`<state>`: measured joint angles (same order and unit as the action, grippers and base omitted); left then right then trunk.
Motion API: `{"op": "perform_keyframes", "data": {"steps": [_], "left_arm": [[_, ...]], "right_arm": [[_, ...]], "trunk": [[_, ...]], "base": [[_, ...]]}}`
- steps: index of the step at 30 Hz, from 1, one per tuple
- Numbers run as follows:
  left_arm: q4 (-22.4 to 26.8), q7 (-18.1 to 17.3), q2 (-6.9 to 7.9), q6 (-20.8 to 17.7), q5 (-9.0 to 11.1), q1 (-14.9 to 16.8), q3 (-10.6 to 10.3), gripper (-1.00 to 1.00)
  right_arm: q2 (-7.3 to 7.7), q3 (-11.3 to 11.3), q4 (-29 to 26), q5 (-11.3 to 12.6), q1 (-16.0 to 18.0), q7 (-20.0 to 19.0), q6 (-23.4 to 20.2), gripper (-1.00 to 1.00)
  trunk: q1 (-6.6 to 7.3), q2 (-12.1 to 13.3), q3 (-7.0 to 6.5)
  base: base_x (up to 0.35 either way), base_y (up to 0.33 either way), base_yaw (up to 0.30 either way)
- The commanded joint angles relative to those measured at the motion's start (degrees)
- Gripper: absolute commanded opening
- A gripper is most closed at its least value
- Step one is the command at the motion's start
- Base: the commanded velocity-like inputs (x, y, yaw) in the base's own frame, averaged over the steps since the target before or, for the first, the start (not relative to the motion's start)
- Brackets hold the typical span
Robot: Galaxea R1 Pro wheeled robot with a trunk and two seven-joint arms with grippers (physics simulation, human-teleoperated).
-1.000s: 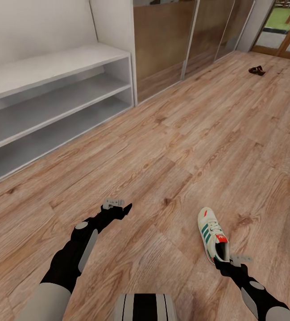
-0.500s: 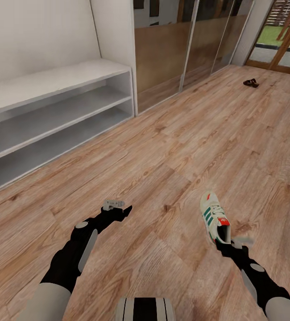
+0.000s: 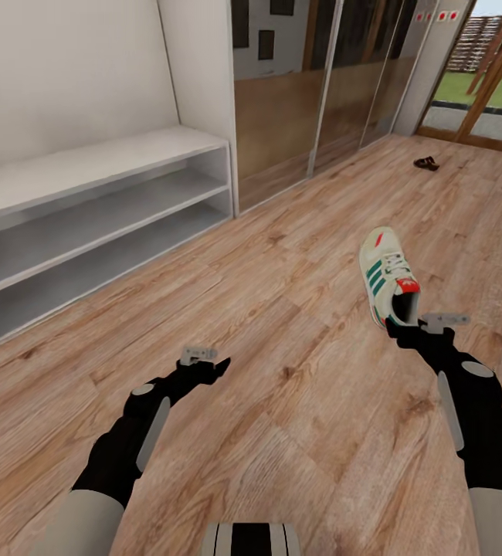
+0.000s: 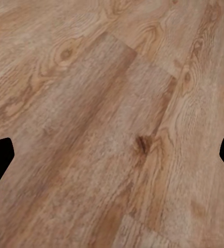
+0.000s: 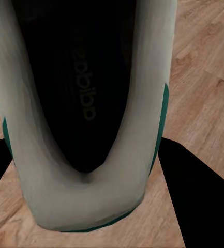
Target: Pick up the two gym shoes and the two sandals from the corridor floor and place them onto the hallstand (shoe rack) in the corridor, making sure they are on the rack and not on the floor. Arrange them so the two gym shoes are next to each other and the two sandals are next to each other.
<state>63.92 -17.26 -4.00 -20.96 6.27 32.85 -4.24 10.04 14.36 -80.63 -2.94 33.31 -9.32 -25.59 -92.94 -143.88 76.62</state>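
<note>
Right gripper [image 3: 402, 323] clamped on the heel of one gym shoe [image 3: 388, 274], held clear of the corridor floor [image 3: 297, 255] for carrying to the hallstand [image 3: 89, 208] at ten o'clock; left gripper [image 3: 208, 363] spread, empty.

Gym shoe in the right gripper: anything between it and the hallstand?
Nothing visible. The right gripper holds the gym shoe by its heel, up off the corridor floor. Between it and the hallstand the head view shows only bare planks. The hallstand's top and both shelves look empty. The left gripper hangs low, nearer the robot, off that line.
</note>
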Motion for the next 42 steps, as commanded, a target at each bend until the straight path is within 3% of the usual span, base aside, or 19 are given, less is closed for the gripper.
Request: {"op": "perform_keyframes", "data": {"steps": [1,5,8,12,42], "left_arm": [[0.1,0.0,-0.02,-0.5,0.6,0.0,0.0,1.0],[0.1,0.0,-0.12,-0.5,0.5,0.0,-0.4,1.0],[0.0,0.0,-0.07,-0.5,0.7,0.0,-0.9,1.0],[0.0,0.0,-0.05,-0.6,0.7,0.0,-0.9,1.0],[0.1,0.0,-0.04,-0.6,0.7,0.0,-0.9,1.0]], "right_arm": [[-0.07,0.1,-0.2,-0.3,0.0,-0.4,-0.3,-1.0],[-0.29,0.0,-0.5,-0.3,0.0,-0.6,-0.4,-1.0],[-2.18,-0.1,-0.6,-0.4,0.0,-0.6,-0.4,-1.0],[-3.0,0.0,-0.6,-0.4,0.0,-0.6,-0.4,-1.0],[-3.37,0.0,-0.6,-0.3,-0.1,-0.6,-0.4,-1.0]], "trunk": [[0.03,0.0,-0.19],[0.13,0.1,-1.07],[0.21,0.1,-1.92],[0.31,0.1,-3.17],[1.09,0.5,-12.64]], "base": [[0.0,0.0,0.0],[0.0,0.0,0.0],[0.0,0.0,0.0],[0.0,0.0,0.0],[0.0,0.0,0.0]]}}
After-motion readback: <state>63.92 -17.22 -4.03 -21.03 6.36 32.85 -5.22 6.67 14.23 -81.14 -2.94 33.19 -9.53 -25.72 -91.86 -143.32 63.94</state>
